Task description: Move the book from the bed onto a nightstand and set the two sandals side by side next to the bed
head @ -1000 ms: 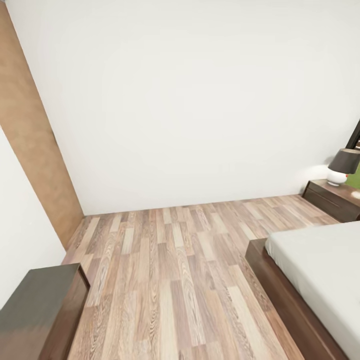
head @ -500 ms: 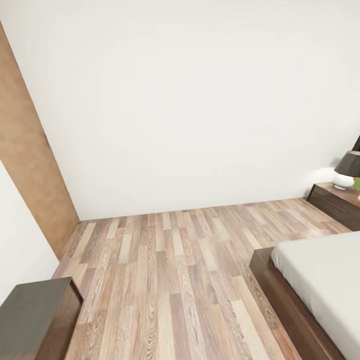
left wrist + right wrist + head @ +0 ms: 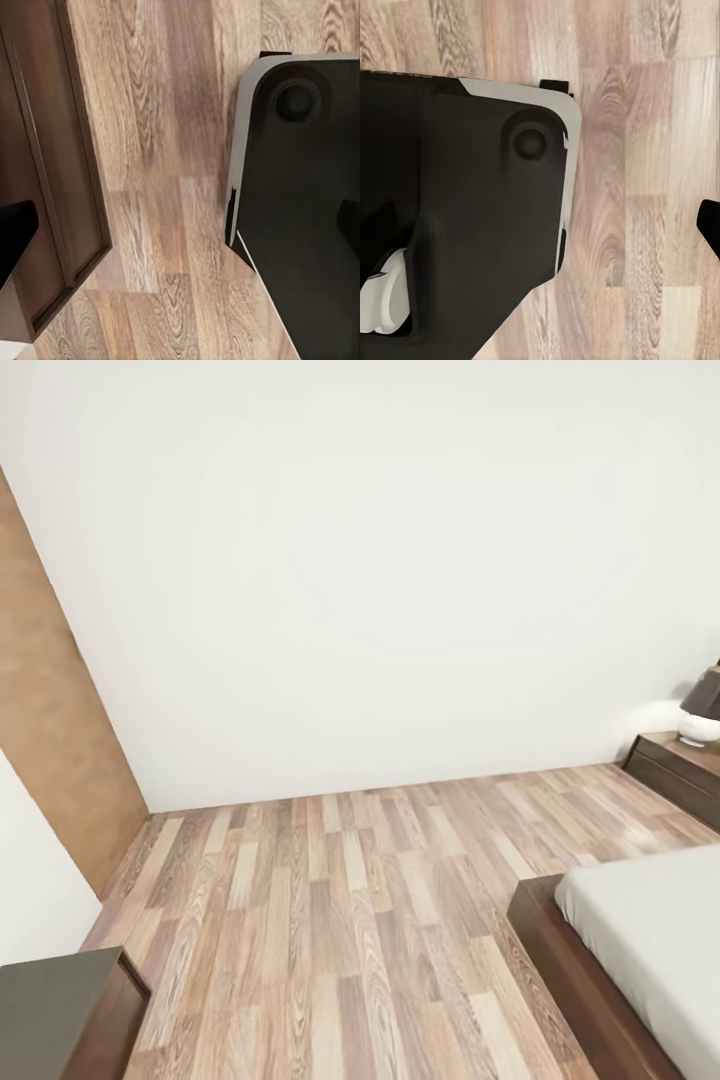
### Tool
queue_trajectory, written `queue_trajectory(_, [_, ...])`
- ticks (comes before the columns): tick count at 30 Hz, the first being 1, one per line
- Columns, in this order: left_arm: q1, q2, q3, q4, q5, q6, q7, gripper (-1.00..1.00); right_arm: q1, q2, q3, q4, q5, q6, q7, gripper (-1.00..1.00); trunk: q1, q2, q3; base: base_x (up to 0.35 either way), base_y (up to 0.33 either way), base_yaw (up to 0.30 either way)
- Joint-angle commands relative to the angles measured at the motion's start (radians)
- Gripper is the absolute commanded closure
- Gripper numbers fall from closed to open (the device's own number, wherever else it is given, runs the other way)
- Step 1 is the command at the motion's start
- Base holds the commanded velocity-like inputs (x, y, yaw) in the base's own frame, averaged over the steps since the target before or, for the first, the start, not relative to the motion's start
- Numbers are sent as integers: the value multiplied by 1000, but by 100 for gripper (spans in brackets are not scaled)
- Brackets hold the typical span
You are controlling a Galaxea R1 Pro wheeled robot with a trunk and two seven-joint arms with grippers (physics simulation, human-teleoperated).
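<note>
Wood planks of the floor (image 3: 330,920) fill the near ground in the head view, pale and brown boards running toward the far wall. At the near left corner stands a low dark wooden cabinet (image 3: 60,1015), its top grey with reflected light. At the near right lies the bed (image 3: 650,930), a pale grey-white mattress on a dark brown platform frame whose corner juts onto the floor. Neither the book nor any sandal can be seen on the visible part of the mattress or on the floor beside it.

Farther on, past the bed's corner at the right edge, sits the nightstand (image 3: 680,775), glossy dark brown with a drawer front, carrying a small lamp (image 3: 702,718) with a white base and dark shade. Beyond it all rises the white wall (image 3: 380,580), and a brown wood panel (image 3: 50,730) slants along the left side.

The left wrist view looks down on the same planks, with a dark wooden cabinet edge (image 3: 52,172) on one side and the robot's black base (image 3: 300,202) on the other. The right wrist view shows the black base (image 3: 465,217) over the floor. Only dark slivers of each tool sit at the frame edges, so I cannot tell whether either is wide or narrow. No writing or label is readable anywhere.
</note>
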Motion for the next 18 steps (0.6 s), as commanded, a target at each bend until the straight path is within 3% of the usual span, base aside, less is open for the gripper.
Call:
queue_trajectory(1, [-1,0,7,2,-11,-4,6,-100,-2,0,-7,3,10,-5,2,-100,1,-2,-2,289,0,-76])
queue_trajectory(8, [-1,-2,7,2,-11,-4,6,-100,-2,-1,-7,4,10,-5,2,-100,1,-2,-2,279,0,-153])
queue_trajectory(18, [-1,-4,7,2,-11,-4,6,-100,-2,0,-7,4,10,-5,3,-100,1,-2,-2,199,23,-248])
